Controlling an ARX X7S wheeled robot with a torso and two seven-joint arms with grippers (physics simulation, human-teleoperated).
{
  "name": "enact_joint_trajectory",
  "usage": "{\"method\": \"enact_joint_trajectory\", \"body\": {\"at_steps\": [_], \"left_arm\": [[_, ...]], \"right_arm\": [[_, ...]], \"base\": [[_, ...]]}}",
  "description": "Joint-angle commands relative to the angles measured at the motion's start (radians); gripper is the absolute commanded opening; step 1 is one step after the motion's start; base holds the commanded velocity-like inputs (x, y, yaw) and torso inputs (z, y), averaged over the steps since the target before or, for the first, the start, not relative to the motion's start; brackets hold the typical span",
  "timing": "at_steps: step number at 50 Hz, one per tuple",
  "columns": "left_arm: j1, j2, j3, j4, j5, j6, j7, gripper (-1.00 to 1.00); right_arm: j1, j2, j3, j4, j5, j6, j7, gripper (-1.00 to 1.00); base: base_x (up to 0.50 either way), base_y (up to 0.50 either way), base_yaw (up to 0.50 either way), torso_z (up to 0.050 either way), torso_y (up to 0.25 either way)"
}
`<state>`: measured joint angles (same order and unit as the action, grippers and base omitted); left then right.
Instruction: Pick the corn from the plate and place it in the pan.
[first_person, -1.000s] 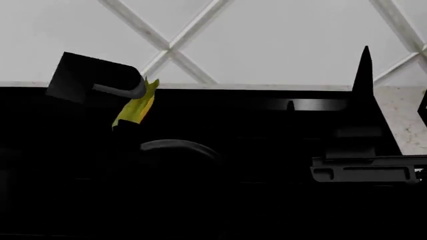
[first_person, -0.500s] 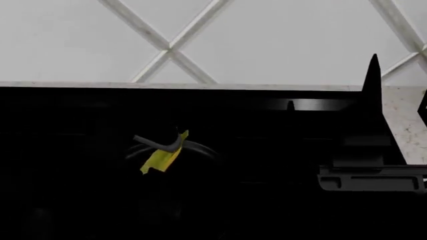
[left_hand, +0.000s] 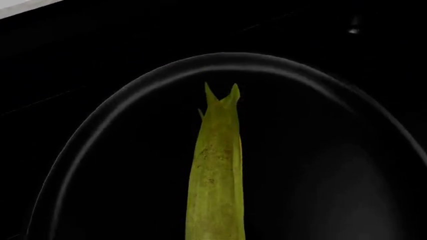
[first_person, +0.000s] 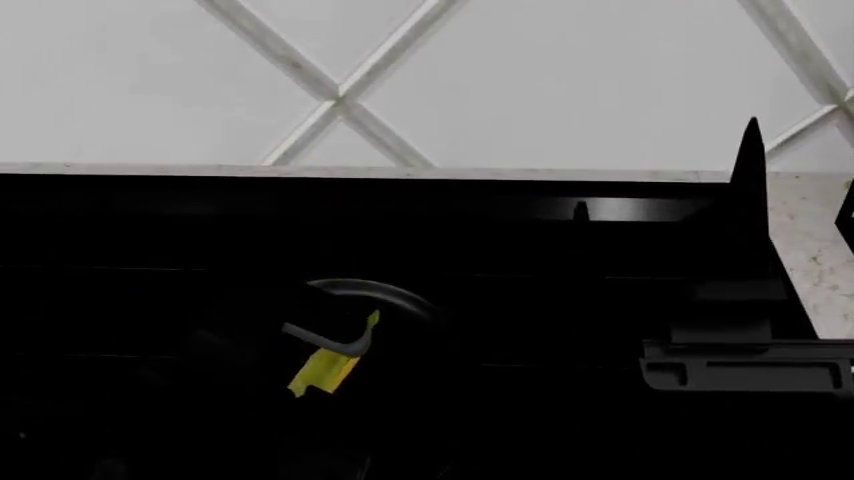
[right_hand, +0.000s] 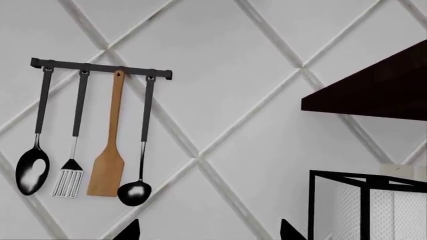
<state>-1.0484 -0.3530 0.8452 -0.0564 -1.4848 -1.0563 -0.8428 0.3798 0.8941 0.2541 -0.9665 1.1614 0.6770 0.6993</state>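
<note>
Grasping a slender yellow-green corn cob with pointed green husk tips in the left end effector, with one grey finger lying across the upper part of the cob in the head view. Holding the corn cob tilted, husk tips up and away from the robot, low over the round black frying pan with a thin greyish rim. From the left wrist view, looking straight along the corn cob, with its tips ending short of the pan's far rim and the dark pan floor showing on both sides. Cannot tell whether the cob touches the pan floor. Cannot make out much of the black surface around the pan, which is too dark in both views.

Off to the right in the head view, keeping the dark right end effector raised, well apart from the pan, beside a strip of pale speckled table. In the right wrist view, showing its two dark fingertips spread apart with nothing between them.

Beyond, facing a white wall with a raised diagonal lattice. Hanging on it from a black rail: a black spoon, a slotted metal turner, a wooden spatula and a black ladle. To one side, a dark brown shelf above a black wire frame with white mesh panels.
</note>
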Motion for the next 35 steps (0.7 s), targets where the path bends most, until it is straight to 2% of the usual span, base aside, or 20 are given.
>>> {"method": "enact_joint_trajectory", "body": {"at_steps": [1,5,6,16,20,30,35], "left_arm": [[0.017,-0.001,0.013,-0.012,-0.002,0.013,0.001,-1.0],[0.015,0.0,0.016,-0.018,0.0,0.013,0.005,-1.0],[0.012,0.0,0.017,-0.017,0.0,0.01,0.011,1.0],[-0.033,-0.021,-0.02,0.008,-0.045,0.0,-0.018,1.0],[-0.079,-0.045,-0.073,0.037,-0.099,0.001,-0.051,1.0],[-0.309,-0.222,-0.335,0.265,-0.377,0.048,-0.275,1.0],[-0.279,-0.344,-0.437,0.339,-0.438,0.109,-0.356,1.0]], "right_arm": [[-0.011,0.003,0.004,-0.002,0.004,-0.006,0.003,1.0],[-0.015,0.001,0.002,-0.002,0.0,-0.008,0.004,1.0],[-0.015,0.0,0.002,-0.003,0.0,-0.009,0.004,1.0],[0.005,-0.006,-0.025,0.008,-0.012,-0.01,-0.002,1.0],[0.01,-0.009,-0.033,0.012,-0.02,-0.013,-0.008,1.0],[0.022,-0.029,-0.065,0.03,-0.056,-0.023,-0.029,1.0],[0.044,-0.046,-0.102,0.053,-0.088,-0.028,-0.054,1.0]], "base": [[0.01,0.0,0.0,0.0,0.0],[0.0,0.0,0.0,0.0,0.0],[0.0,0.0,0.0,0.0,0.0],[0.0,0.0,0.0,0.0,0.0],[0.0,0.0,0.0,0.0,0.0],[0.0,0.0,0.0,0.0,0.0],[0.0,0.0,0.0,0.0,0.0]]}}
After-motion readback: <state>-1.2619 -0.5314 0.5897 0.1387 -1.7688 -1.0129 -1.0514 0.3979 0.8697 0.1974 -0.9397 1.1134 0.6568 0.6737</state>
